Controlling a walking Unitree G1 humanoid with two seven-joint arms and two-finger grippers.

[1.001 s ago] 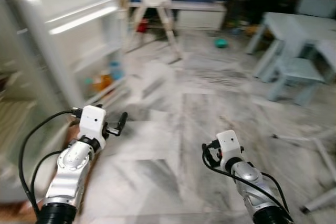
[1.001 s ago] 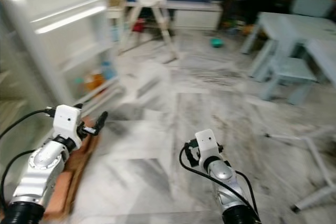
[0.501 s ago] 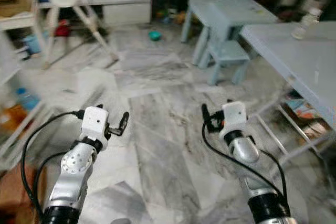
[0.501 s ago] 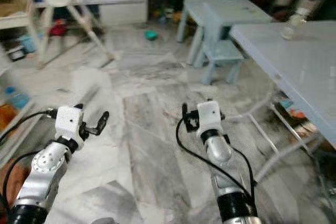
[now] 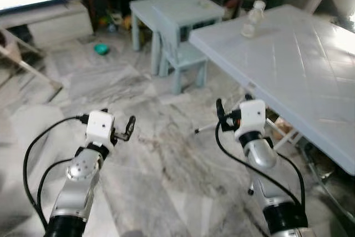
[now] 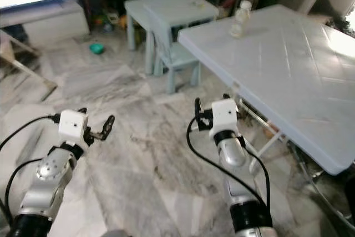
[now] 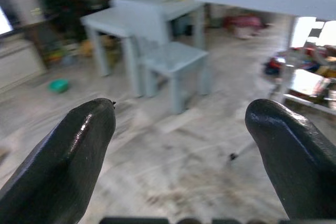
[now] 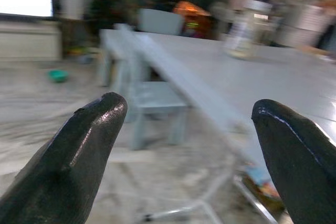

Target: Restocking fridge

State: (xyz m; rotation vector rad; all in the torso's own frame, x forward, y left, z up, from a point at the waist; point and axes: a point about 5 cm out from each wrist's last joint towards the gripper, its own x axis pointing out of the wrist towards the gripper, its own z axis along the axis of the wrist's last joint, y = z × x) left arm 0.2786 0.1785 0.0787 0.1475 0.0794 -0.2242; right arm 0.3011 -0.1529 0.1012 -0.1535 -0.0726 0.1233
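A clear plastic bottle (image 5: 252, 19) stands upright near the far edge of a large pale grey table (image 5: 310, 76) on my right; it is blurred in the right wrist view (image 8: 242, 31). My left gripper (image 7: 181, 145) hovers above the marble floor, open, with nothing between its fingers. My right gripper (image 8: 189, 145) is open and holds nothing; it is held up near the table's front corner, well short of the bottle. Both arms show low in the head views, the left gripper (image 5: 126, 127) and the right gripper (image 5: 228, 114).
A small pale-blue table (image 5: 177, 6) with a matching chair (image 5: 186, 54) stands ahead beside the big table. A green object (image 5: 101, 49) lies on the floor. A white low cabinet (image 5: 50, 23) is at back left. Cluttered items (image 5: 280, 129) lie under the big table.
The camera has swung right: the open fridge and most of the high chair have left the picture, and the big table with the bottle has come in. Both grippers stay open; the right arm sits higher.
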